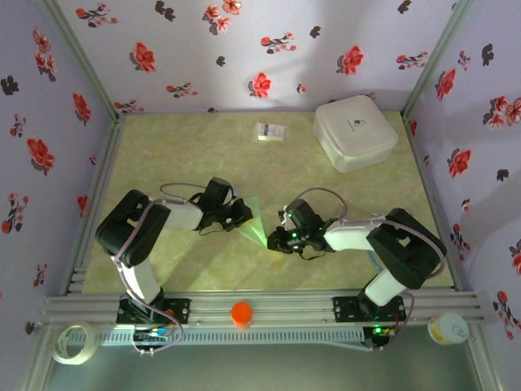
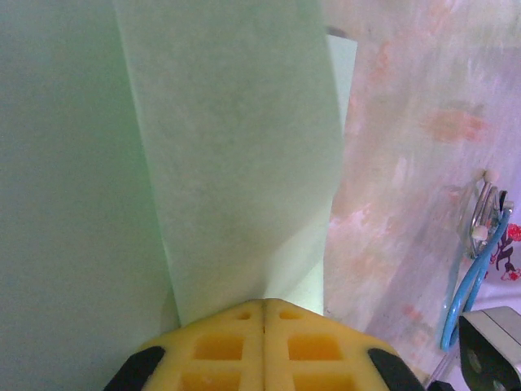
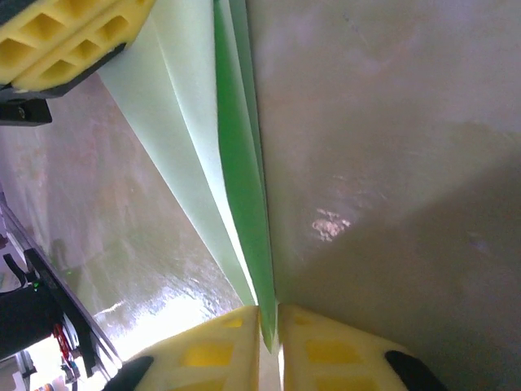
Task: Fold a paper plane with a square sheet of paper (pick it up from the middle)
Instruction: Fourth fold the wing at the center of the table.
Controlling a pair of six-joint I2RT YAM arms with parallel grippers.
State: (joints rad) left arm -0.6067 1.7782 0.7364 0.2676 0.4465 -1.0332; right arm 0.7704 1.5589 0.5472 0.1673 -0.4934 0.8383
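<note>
The pale green paper, folded into a narrow pointed paper plane (image 1: 255,221), hangs between my two grippers over the middle of the table. My left gripper (image 1: 244,213) is shut on one end; in the left wrist view the folded layers (image 2: 236,163) rise straight out of the closed yellow fingertips of that gripper (image 2: 263,303). My right gripper (image 1: 275,238) is part open around the pointed tip. In the right wrist view the green crease (image 3: 238,163) runs down into a thin slit in the right gripper (image 3: 269,314). The left gripper's yellow fingers (image 3: 65,41) show at the top left there.
A white rounded box (image 1: 356,132) stands at the back right, with a small white printed card (image 1: 270,131) to its left. An orange cap (image 1: 241,314) sits on the front rail. A tape roll (image 1: 72,342) and a white cup (image 1: 448,328) lie outside it. Floral walls enclose the table.
</note>
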